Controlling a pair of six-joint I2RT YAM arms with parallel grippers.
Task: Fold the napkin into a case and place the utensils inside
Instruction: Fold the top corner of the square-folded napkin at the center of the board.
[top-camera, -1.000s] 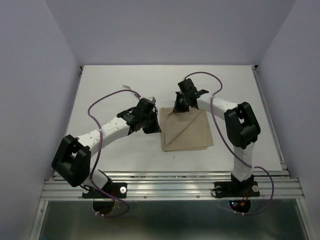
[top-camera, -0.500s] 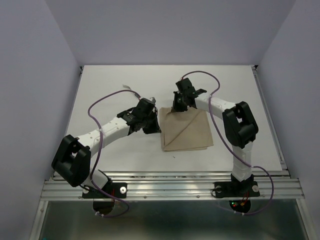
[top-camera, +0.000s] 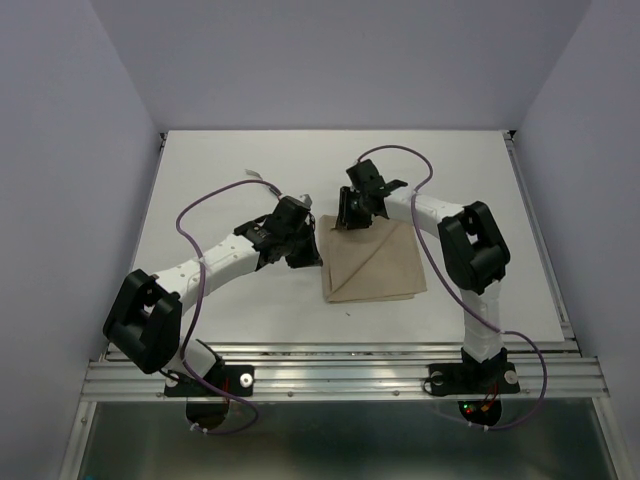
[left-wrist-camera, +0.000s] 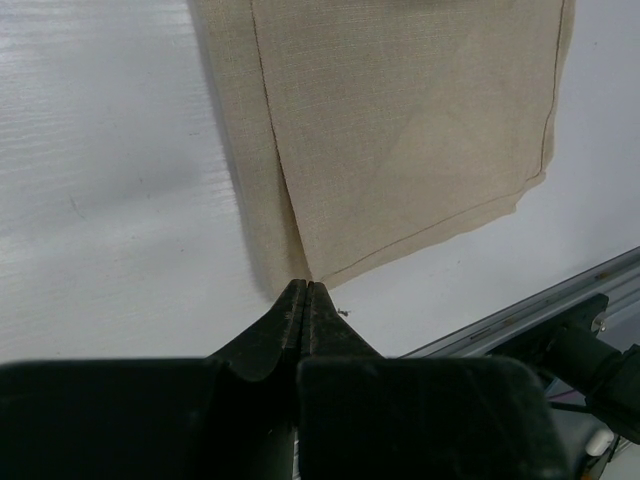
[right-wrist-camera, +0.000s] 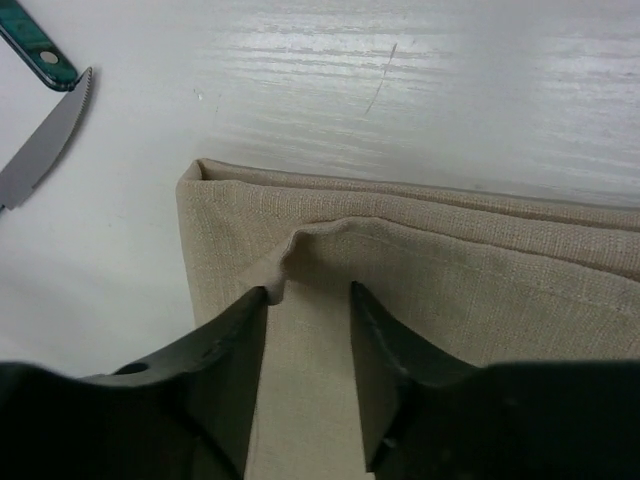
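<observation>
Right pincer (right-wrist-camera: 308, 295) stands apart, straddling a pucker at the napkin (right-wrist-camera: 480, 300) near its far corner; left pincer (left-wrist-camera: 305, 288) is pressed together. Cloth looks soft and limp, so best taken by the hemmed edge.

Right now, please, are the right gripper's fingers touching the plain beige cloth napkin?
Touching: in the right wrist view the beige napkin puckers against the fingers of the right gripper.

A white table (top-camera: 230, 160) with a faintly streaked top fills the floor of a plain booth. A pale lavender back wall (top-camera: 340, 60) and two matching side walls (top-camera: 60, 200) close it in (no windows on any of them). The light is soft and even. A ribbed aluminium rail (top-camera: 340, 375) runs along the near edge.
</observation>
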